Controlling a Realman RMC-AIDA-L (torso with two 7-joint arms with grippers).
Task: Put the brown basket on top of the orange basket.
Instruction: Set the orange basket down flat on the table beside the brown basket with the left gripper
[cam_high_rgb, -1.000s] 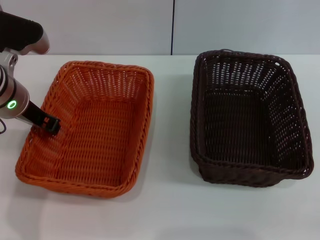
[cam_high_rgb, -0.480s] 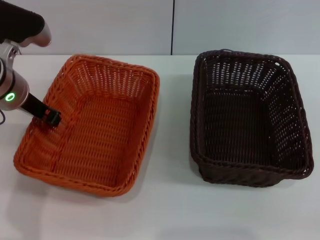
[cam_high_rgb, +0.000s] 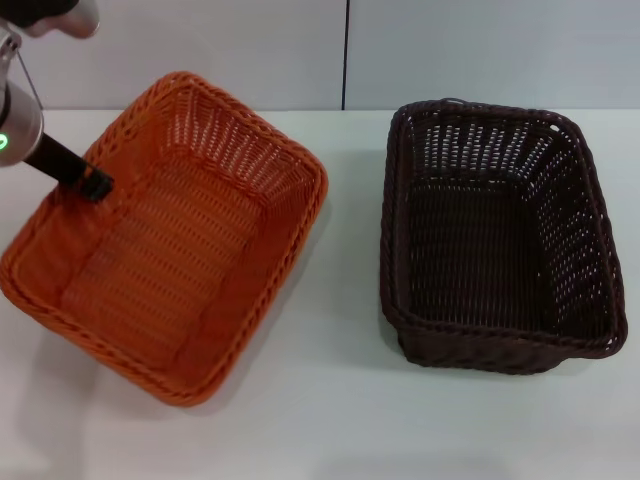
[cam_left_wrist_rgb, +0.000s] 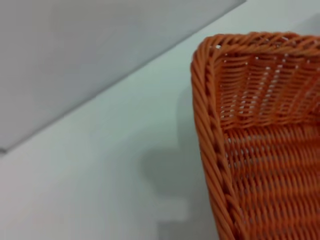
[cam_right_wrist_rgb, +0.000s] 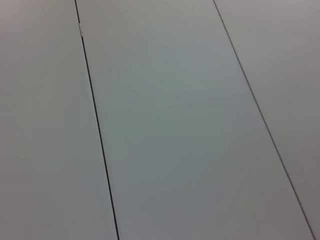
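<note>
While the left claw (cam_high_rgb: 95, 184) pinches the orange basket's (cam_high_rgb: 170, 270) left rim, basket tilted, the brown basket (cam_high_rgb: 495, 235) sits apart on the desk (cam_high_rgb: 340, 420); right claw unseen.

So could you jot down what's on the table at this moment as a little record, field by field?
surface: white table
left item: bright orange rectangular woven basket, turned at an angle, its left side raised
right item: dark brown rectangular woven basket, resting flat, untouched
baskets: side by side, apart, not stacked
left gripper: clamped on the orange basket's left rim
right gripper: not in view; its wrist camera shows only a plain grey panelled surface
task status: brown basket not yet on the orange one
</note>
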